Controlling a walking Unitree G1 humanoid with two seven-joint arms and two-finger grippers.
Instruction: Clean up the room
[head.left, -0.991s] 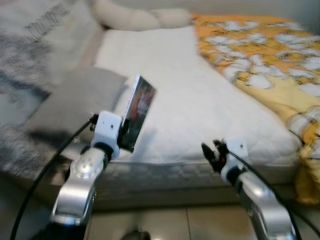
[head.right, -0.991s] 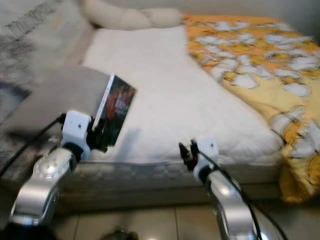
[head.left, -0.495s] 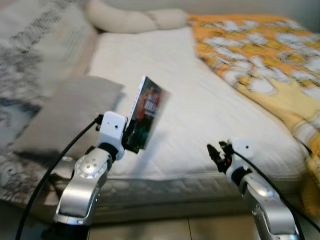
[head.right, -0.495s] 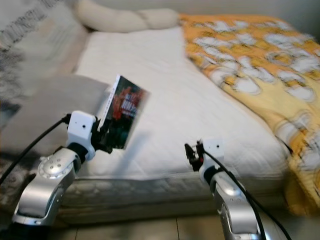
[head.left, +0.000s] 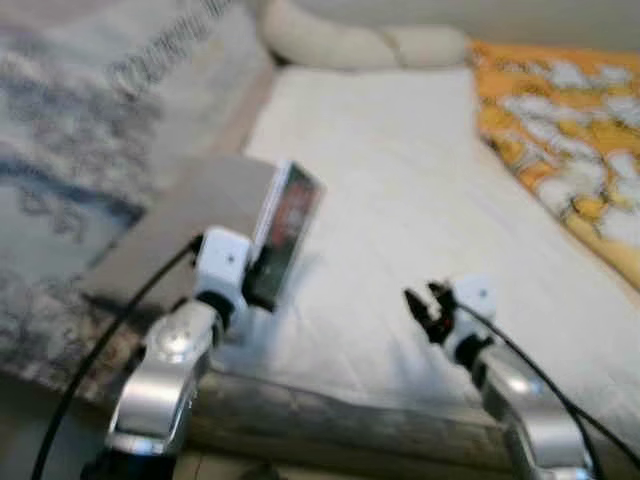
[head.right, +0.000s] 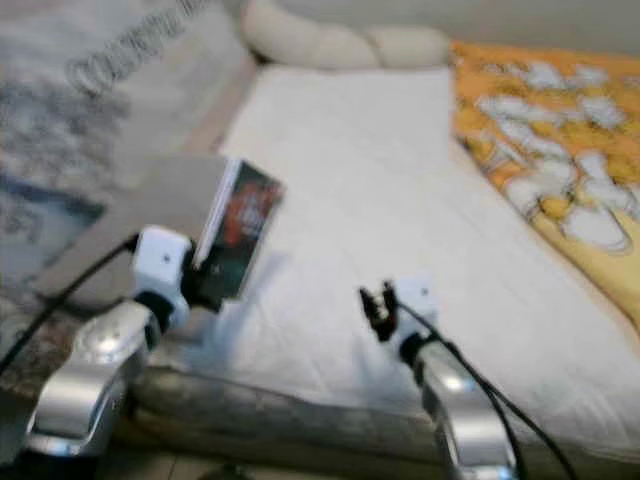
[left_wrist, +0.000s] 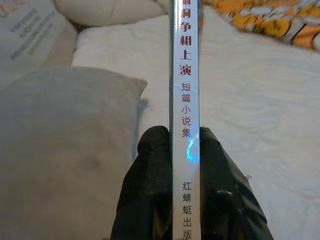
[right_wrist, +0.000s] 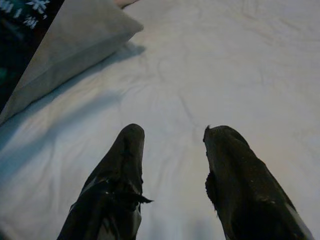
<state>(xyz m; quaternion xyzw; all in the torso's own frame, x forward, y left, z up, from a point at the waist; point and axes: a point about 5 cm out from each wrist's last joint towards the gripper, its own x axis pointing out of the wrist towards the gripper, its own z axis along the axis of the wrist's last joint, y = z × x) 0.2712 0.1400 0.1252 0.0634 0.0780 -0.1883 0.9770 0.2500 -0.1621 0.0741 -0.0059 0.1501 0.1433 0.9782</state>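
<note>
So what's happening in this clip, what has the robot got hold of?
The robot stands at the edge of a bed with a white quilted mattress. Its left gripper is shut on a thin book, pinched at the spine and held upright above the mattress beside a grey pillow. The right gripper is empty, its fingers apart over the bare sheet. An orange patterned blanket lies on the robot's right, a cream bolster at the head.

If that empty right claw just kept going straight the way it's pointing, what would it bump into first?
Most likely the white mattress. The right gripper is open and holds nothing, and past its fingers lies bare quilted sheet. The grey pillow sits off to one side, seemingly out of its line, though depth is hard to judge.
</note>
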